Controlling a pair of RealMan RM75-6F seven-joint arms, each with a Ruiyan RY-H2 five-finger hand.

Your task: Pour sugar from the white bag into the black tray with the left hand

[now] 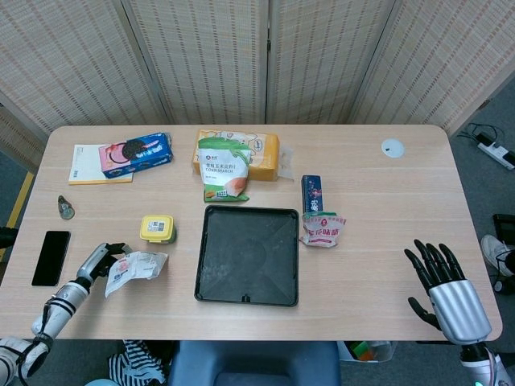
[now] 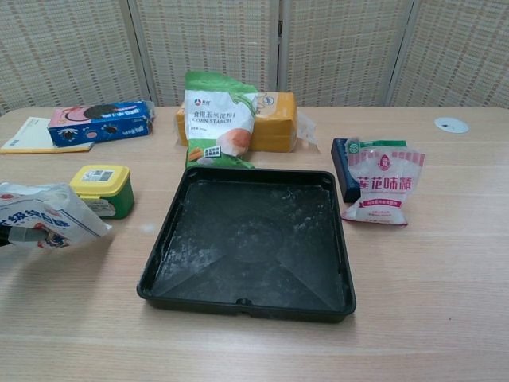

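1. Holding the white bag (image 1: pixel 135 268) at its left end with the left hand (image 1: pixel 98 260), dark fingers curled around the crumpled plastic, low over the table (image 1: pixel 378 209) near the front left edge.
2. Held tilted in the chest view, white bag (image 2: pixel 44 216) at the far left of the frame, printed side up, well apart from the black tray (image 2: pixel 250 240) and to its left.
3. Resting flat at the middle of the table, black tray (image 1: pixel 248 254) with a thin whitish dusting across its floor in the chest view.
4. Hovering at the front right corner, right hand (image 1: pixel 438 273) with fingers spread apart and pointing forward, gripping nothing, well apart from everything else.
5. Sitting just behind the white bag, a small yellow-lidded container (image 1: pixel 158 228); standing behind the tray, a green corn starch bag (image 1: pixel 223 169) leaning against an orange package (image 1: pixel 261 156).
6. Lying just right of the tray, a pink-and-white packet (image 1: pixel 323 228), its upper edge against a dark blue box (image 1: pixel 311 194).
7. Spread along the left side, a blue cookie box (image 1: pixel 135 154) on a yellow booklet (image 1: pixel 87 167), a black phone (image 1: pixel 51 257) near the edge, and a small round object (image 1: pixel 65 209) behind it, too small to tell.
8. Marking the far right, a white disc (image 1: pixel 393 147) set in the tabletop.
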